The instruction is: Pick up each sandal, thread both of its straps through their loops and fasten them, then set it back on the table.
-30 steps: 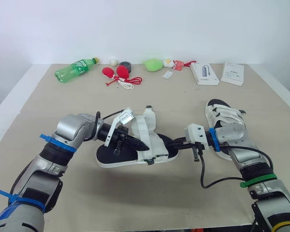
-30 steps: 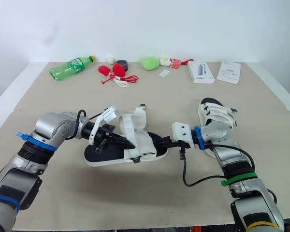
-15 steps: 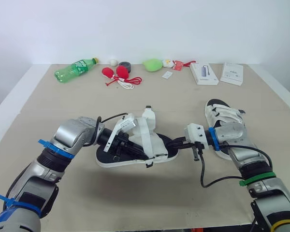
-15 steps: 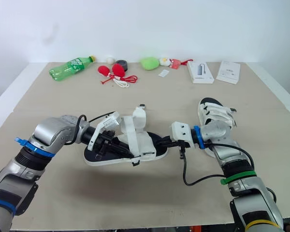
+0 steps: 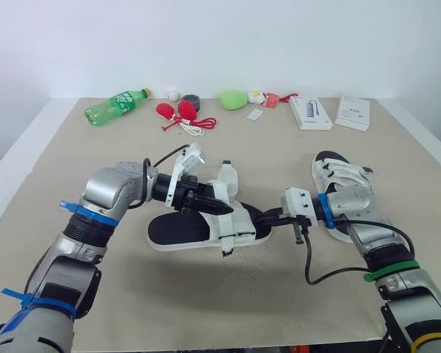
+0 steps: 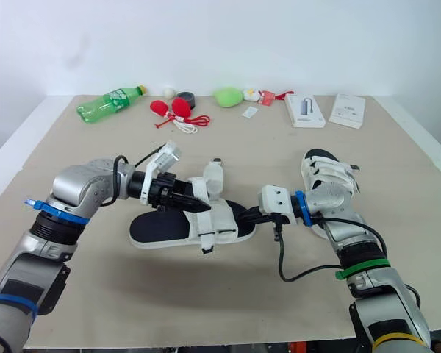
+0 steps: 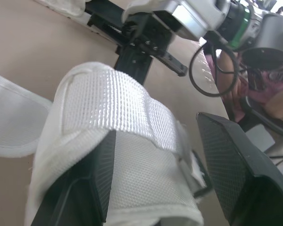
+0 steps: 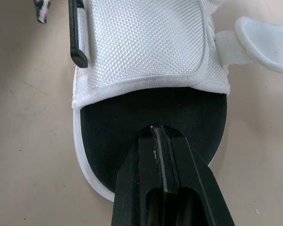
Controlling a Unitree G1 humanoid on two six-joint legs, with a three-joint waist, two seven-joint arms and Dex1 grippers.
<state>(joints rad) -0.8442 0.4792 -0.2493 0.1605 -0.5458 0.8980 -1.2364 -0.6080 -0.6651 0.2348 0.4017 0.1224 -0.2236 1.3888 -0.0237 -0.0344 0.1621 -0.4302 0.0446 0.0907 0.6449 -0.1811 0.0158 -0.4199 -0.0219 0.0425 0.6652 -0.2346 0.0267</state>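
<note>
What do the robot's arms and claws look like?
The left arm is shiny silver with blue bands. The right arm is silver too, with a blue band, a green band, a yellow band and a looping black cable. The left claw and right claw are black, behind white blocks.

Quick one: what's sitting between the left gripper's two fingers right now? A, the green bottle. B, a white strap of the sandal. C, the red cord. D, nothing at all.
B: in the left wrist view, the sandal's white strap lies between the open black fingers of the left gripper.
</note>
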